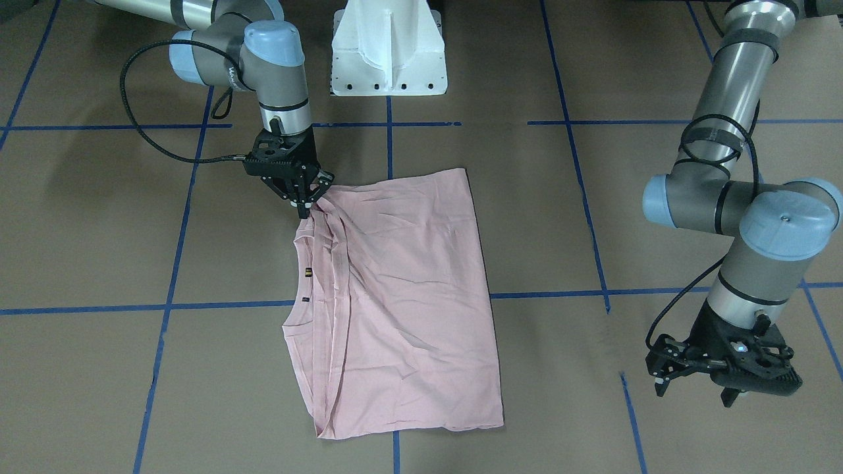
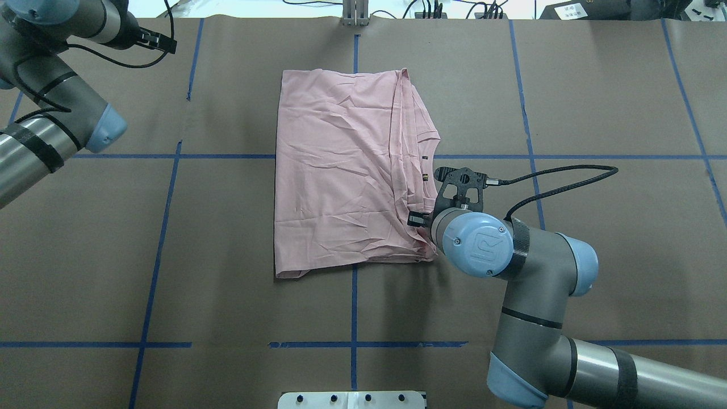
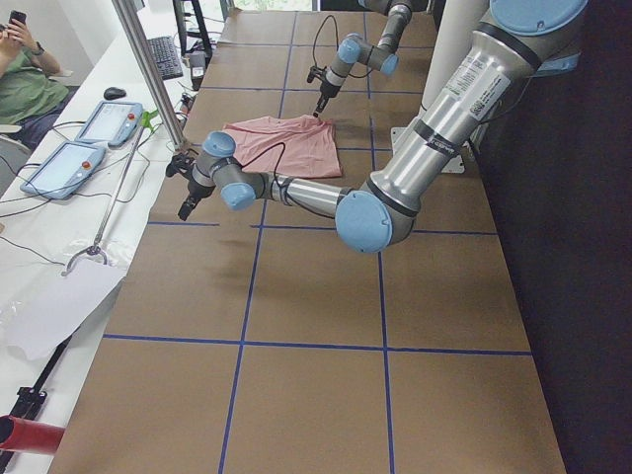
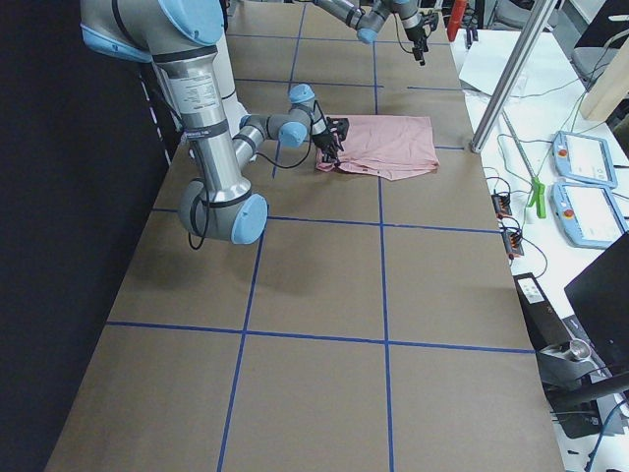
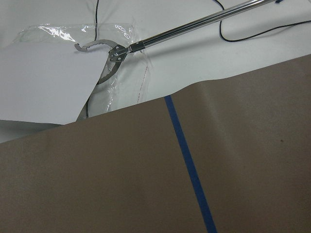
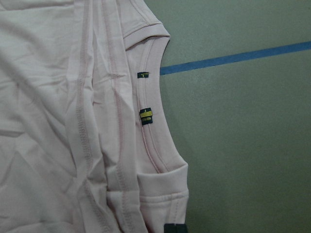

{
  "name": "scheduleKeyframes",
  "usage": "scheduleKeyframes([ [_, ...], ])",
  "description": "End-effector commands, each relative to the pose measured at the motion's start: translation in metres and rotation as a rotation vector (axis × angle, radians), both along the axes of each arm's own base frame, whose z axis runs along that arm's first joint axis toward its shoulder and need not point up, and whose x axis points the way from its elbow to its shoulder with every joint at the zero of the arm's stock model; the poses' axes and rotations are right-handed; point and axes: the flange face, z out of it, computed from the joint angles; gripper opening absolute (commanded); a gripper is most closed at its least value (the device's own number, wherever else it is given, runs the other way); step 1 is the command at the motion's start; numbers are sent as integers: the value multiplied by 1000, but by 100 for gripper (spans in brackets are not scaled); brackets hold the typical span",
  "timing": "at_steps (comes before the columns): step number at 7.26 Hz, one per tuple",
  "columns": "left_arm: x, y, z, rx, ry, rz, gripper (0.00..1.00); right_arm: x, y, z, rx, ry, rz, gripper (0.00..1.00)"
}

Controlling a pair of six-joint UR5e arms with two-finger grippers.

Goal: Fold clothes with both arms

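The pale pink T-shirt [image 1: 408, 283] lies folded and print side down in the middle of the table [image 2: 341, 170]. Its collar and small black tags [image 6: 146, 116] run along the edge on my right side. My right gripper [image 1: 304, 207] points down at the shirt's corner nearest my base. Its fingers are together on the fabric edge there, and it also shows in the overhead view [image 2: 417, 218]. My left gripper [image 1: 693, 390] hangs open and empty above bare table, far off the shirt towards the operators' side. The left wrist view shows no shirt.
The white pedestal base [image 1: 388, 52] stands at the robot's side of the table. Blue tape lines [image 1: 230, 306] cross the brown tabletop. Past the far edge lie a metal reacher tool [image 5: 112, 51], white sheets and control tablets [image 3: 99, 123]. An upright metal pole [image 3: 148, 69] stands there.
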Motion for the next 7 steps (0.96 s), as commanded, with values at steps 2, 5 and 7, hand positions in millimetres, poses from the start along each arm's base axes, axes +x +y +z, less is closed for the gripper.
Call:
scheduleKeyframes([
  [2, 0, 2, -8, 9, 11, -2, 100, 4, 1, -1, 46, 35, -58, 100],
  [5, 2, 5, -14, 7, 37, 28, 100, 23, -42, -69, 35, 121, -169, 100],
  [7, 2, 8, -23, 15, 53, 42, 100, -22, -42, -102, 33, 134, -196, 100],
])
